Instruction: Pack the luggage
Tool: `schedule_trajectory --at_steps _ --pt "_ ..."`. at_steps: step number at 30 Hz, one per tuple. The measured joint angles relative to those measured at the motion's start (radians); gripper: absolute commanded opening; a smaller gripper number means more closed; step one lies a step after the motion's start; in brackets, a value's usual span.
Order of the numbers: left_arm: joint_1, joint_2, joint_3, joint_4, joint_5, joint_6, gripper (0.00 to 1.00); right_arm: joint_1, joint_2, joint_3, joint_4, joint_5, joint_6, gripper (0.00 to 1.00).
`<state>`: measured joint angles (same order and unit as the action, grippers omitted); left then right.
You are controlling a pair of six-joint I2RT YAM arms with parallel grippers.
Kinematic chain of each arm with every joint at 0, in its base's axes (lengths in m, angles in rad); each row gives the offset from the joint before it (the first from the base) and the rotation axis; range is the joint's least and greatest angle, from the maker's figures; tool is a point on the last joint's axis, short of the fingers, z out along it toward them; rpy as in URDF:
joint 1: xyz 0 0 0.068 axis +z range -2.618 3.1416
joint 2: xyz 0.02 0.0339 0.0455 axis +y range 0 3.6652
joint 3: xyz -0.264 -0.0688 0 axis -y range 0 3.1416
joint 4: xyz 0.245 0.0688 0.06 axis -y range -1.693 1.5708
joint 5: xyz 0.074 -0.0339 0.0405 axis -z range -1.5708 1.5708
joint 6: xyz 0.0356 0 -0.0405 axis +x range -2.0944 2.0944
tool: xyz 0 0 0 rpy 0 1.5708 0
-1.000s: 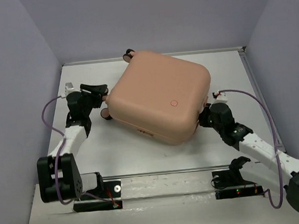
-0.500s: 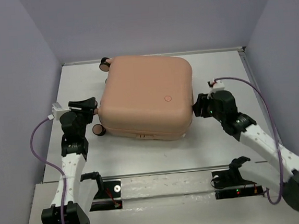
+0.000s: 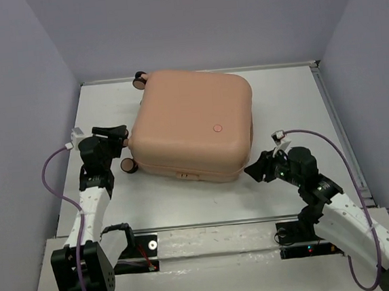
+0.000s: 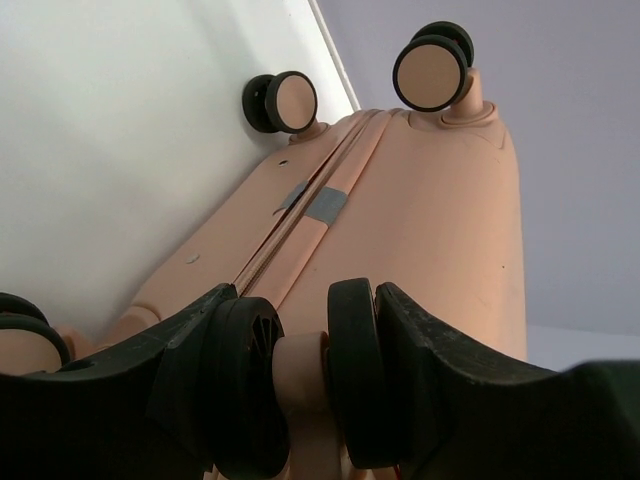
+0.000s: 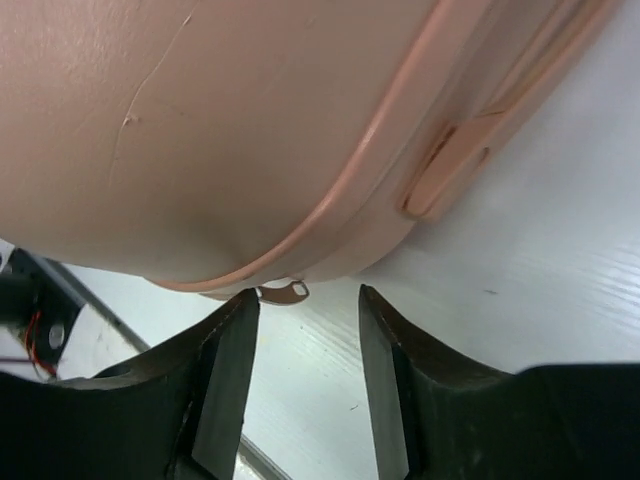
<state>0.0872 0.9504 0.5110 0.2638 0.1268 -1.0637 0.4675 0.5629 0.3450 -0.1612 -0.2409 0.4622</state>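
From above, we see the pink suitcase (image 3: 192,122) lying flat and shut on the white table (image 3: 300,102), near the back and in the middle. It has a small round mark (image 3: 217,127) on its top. One little wheel (image 3: 138,80) sticks out at the back left corner. Another one (image 3: 128,166) sticks out at the front left corner. The left gripper (image 3: 115,135) is right against the left side of the suitcase, between those two wheels. The right gripper (image 3: 253,171) is just beside the front right corner and points at it.

From the left wrist, we see the left gripper (image 4: 300,295) with its black fingers (image 4: 190,350) closed on a double wheel (image 4: 350,370) of the suitcase (image 4: 430,220). One finger presses on each side of it. Two more wheels (image 4: 290,102) show at the far end, and a grey patch (image 4: 325,203) sits on the seam.

From the right wrist, we see the right gripper (image 5: 305,310) with its fingers (image 5: 225,370) apart and nothing between them. The suitcase (image 5: 200,120) fills the top of the view. A small metal tab (image 5: 285,292) hangs from its edge, just past the gap between the fingers, and we cannot tell if they touch it.
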Motion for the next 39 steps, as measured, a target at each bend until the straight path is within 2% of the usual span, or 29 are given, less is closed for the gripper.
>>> schedule_trajectory --at_steps 7,12,24,32,39 --pt "0.006 0.039 0.02 0.01 0.022 0.008 0.06 0.07 0.129 0.0 0.083 -0.09 -0.03 0.55" --pt "0.007 0.057 0.023 0.032 0.031 0.011 0.06 0.182 0.205 0.0 0.125 -0.08 -0.058 0.55" --pt "0.011 0.064 0.023 0.046 0.043 0.016 0.06 0.268 0.267 -0.021 0.216 0.127 -0.065 0.53" --pt "0.011 0.064 0.021 0.05 0.045 0.018 0.06 0.323 0.269 -0.095 0.328 0.248 -0.068 0.39" --pt "0.011 0.063 0.014 0.061 0.045 0.023 0.06 0.377 0.266 -0.124 0.377 0.343 -0.081 0.38"
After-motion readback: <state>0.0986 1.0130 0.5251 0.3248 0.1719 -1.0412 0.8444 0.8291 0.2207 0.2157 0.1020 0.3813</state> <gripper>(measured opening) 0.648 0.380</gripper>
